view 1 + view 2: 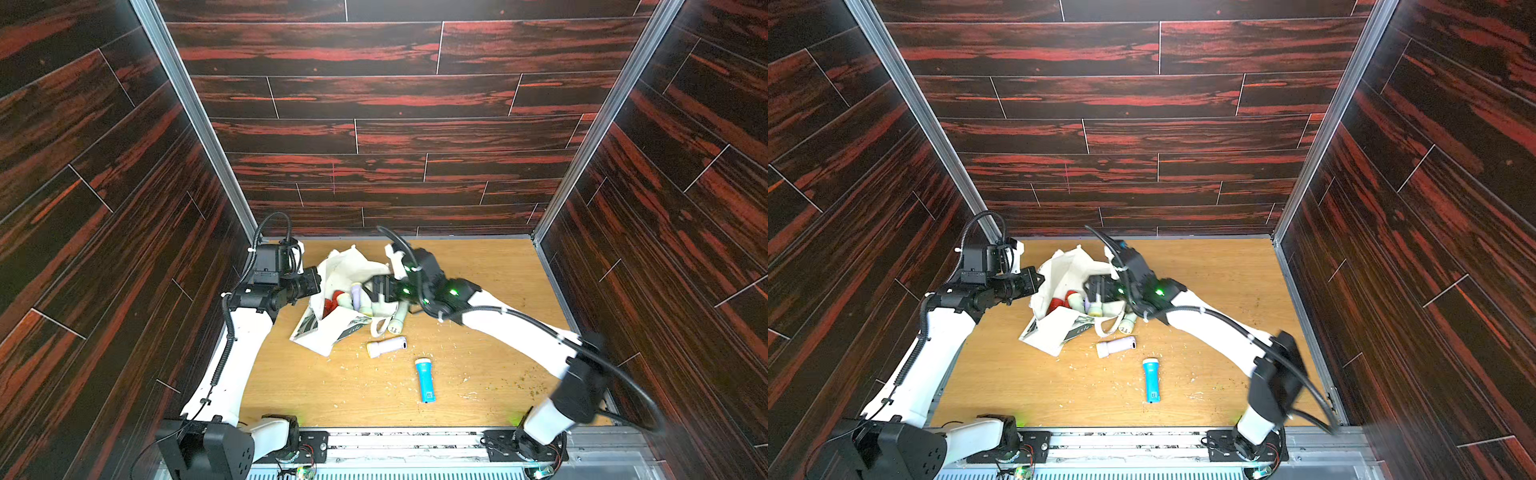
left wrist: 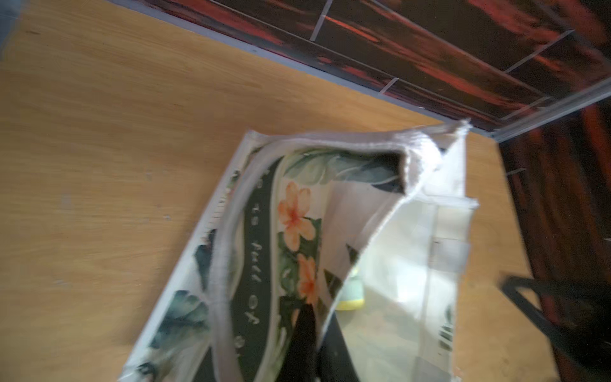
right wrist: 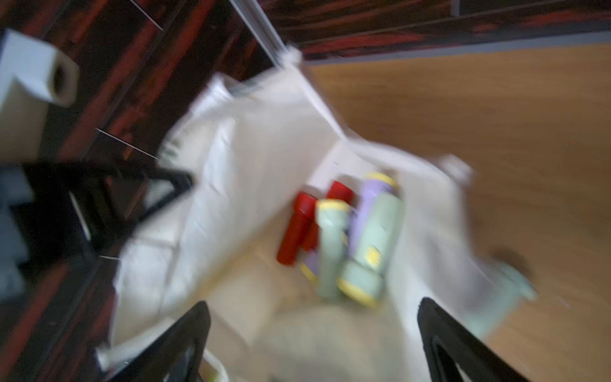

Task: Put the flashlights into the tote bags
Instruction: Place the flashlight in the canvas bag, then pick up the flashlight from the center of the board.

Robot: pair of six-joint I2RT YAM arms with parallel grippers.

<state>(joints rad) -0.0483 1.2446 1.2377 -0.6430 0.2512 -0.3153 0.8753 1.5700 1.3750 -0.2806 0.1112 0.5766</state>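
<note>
The off-white tote bag (image 1: pixel 349 266) (image 1: pixel 1067 266) lies open on the wooden table. My left gripper (image 1: pixel 319 283) (image 2: pixel 309 334) is shut on its printed rim (image 2: pixel 297 215) and holds the mouth up. My right gripper (image 1: pixel 372 289) (image 3: pixel 314 334) hangs open over the mouth with nothing between its fingers. Inside lie two red flashlights (image 3: pixel 297 228) (image 1: pixel 330 305), pale green ones (image 3: pixel 330 244) and a lavender one (image 3: pixel 373 198). On the table are a lavender flashlight (image 1: pixel 386 347) (image 1: pixel 1116 346), a blue one (image 1: pixel 424 380) (image 1: pixel 1151 380) and a pale green one (image 1: pixel 397 322) by the bag's handle.
Dark wood-patterned walls (image 1: pixel 395 124) close in the table on three sides. Crumbs and light shavings are scattered over the tabletop (image 1: pixel 498 374). Both arm bases sit on the metal rail (image 1: pixel 395 444) along the front edge. The right wrist view is blurred.
</note>
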